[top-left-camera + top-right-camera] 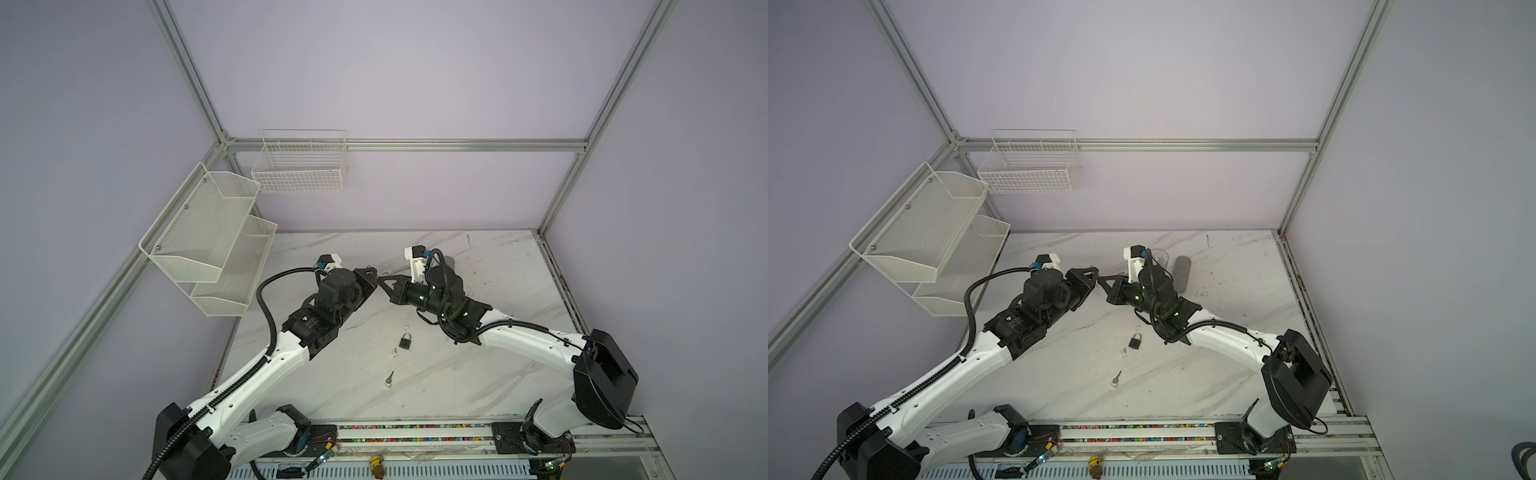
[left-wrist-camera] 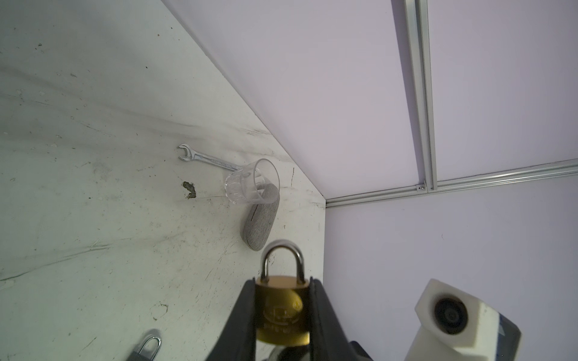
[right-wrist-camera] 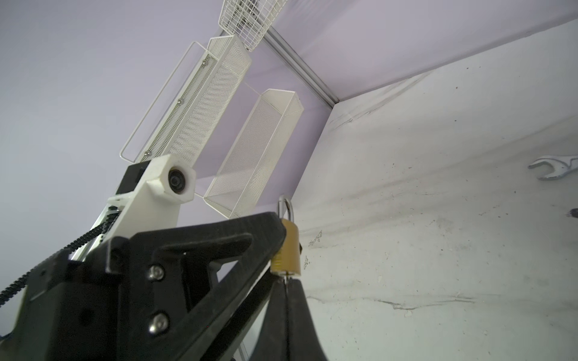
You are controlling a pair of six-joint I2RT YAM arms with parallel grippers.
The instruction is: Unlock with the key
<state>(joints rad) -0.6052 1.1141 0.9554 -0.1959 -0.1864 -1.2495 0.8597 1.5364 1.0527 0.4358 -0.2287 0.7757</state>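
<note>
Clamped by its sides in left gripper (image 2: 282, 283): brass padlock (image 2: 283, 308), lifted above table (image 1: 478, 374). Pinched in tightly closed right gripper (image 3: 286, 287): thin key (image 3: 286, 277), at padlock's base. Loose on table: dark padlock (image 1: 406, 340), second key (image 1: 389, 377).

Brass padlock (image 2: 283, 312), shackle closed, is hanging above the worktop's (image 1: 457, 374) far middle, its body clamped between the left gripper's (image 2: 282, 283) jaws. Thin silver key (image 3: 286, 277), barely showing, is touching its bottom face, pinched in the right gripper (image 3: 286, 286).
</note>
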